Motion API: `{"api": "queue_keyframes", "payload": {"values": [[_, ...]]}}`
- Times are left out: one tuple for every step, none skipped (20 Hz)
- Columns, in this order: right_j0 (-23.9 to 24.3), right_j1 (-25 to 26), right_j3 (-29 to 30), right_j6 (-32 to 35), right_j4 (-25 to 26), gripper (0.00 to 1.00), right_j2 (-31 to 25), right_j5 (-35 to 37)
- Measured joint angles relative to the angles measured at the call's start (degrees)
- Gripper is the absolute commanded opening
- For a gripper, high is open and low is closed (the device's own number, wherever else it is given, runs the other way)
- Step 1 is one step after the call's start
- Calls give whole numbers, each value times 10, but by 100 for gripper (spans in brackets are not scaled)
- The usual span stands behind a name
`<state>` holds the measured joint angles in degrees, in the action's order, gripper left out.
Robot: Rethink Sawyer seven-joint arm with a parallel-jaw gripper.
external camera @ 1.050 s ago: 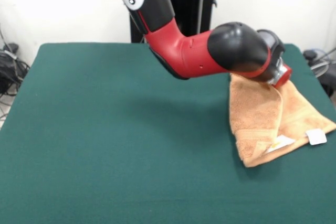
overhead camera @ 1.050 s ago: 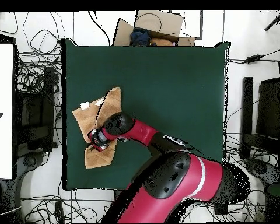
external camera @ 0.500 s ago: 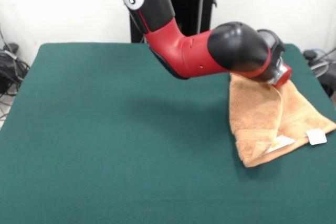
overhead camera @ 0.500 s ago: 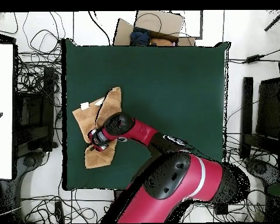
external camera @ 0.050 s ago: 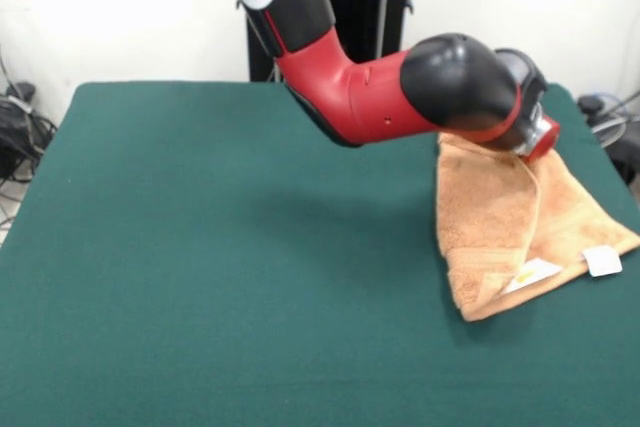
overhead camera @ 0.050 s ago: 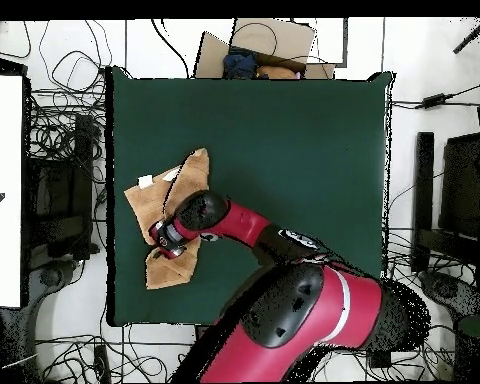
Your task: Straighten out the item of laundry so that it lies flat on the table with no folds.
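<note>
One towel (external camera @ 0.050 s ago: 510, 227) lies bunched near a side edge of the table (external camera @ 0.050 s ago: 200, 247), folded over itself with two white tags (external camera @ 0.050 s ago: 603, 261) showing at its near hem. The gripper (external camera @ 0.050 s ago: 538, 139) sits right at the cloth's far end, apparently touching it, but the wrist covers the fingers in both views, so I cannot tell whether they are clenched on fabric or released (the overhead view shows only the red end cap (overhead camera @ 0.050 s ago: 165, 237) over the towel). The step in hand looks like taking hold of an edge or lifting it. Next would come drawing that layer outward from the fingers to undo the fold.
</note>
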<state>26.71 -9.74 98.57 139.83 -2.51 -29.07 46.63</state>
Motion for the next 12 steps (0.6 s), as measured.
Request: {"api": "queue_keyframes", "payload": {"values": [[-2, -4, 0, 0, 0, 0, 0, 5], [-4, -7, 0, 0, 0, 0, 0, 8], [-5, -10, 0, 0, 0, 0, 0, 11], [-7, -13, 0, 0, 0, 0, 0, 14], [-12, -22, 1, 0, 0, 0, 0, 20], [-13, -25, 1, 0, 0, 0, 0, 21], [-14, -28, 1, 0, 0, 0, 0, 23], [-16, -32, 1, 0, 0, 0, 0, 24], [-16, -34, 1, 0, 0, 0, 0, 25], [-17, -37, 2, 0, 0, 0, 0, 25], [-17, -38, 2, 0, 0, 0, 0, 26], [-17, -38, 2, 0, 0, 0, 0, 26]]}}
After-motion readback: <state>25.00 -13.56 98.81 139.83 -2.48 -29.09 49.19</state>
